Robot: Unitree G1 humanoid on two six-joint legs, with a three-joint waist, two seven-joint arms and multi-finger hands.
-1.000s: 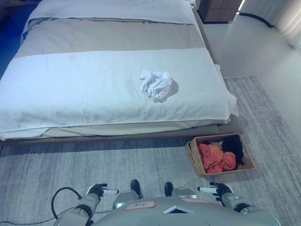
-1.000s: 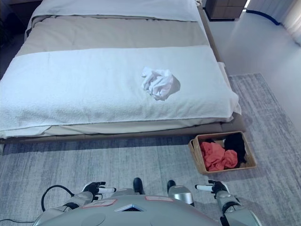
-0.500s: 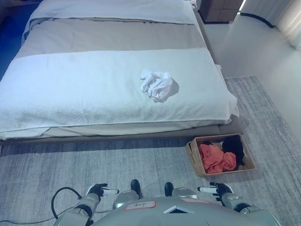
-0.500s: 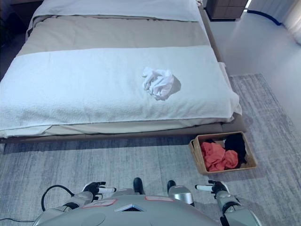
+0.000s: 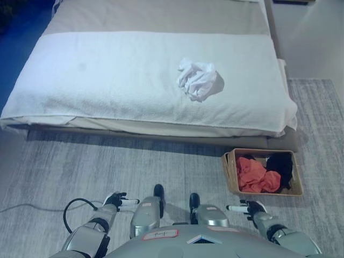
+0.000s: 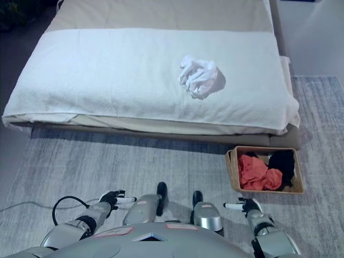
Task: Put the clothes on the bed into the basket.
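Observation:
A crumpled white garment (image 5: 198, 79) lies on the white blanket of the bed (image 5: 107, 80), right of its middle. A brown basket (image 5: 294, 185) stands on the rug by the bed's near right corner, holding an orange garment (image 5: 258, 176) and a black one (image 5: 280, 165). My left hand (image 5: 115, 200) and right hand (image 5: 249, 207) hang low at the bottom of the view, far from the bed, each with a fingertip pointing inward and nothing held.
A grey rug (image 5: 107, 166) covers the floor between me and the bed. Bare pale floor (image 5: 317, 48) runs along the bed's right side. The beige sheet (image 5: 161, 13) shows beyond the white blanket.
The whole view has shifted: the camera tilted down and turned, so the bed and basket sit differently in the picture. The garment and the basket have not moved; both hands have moved a little.

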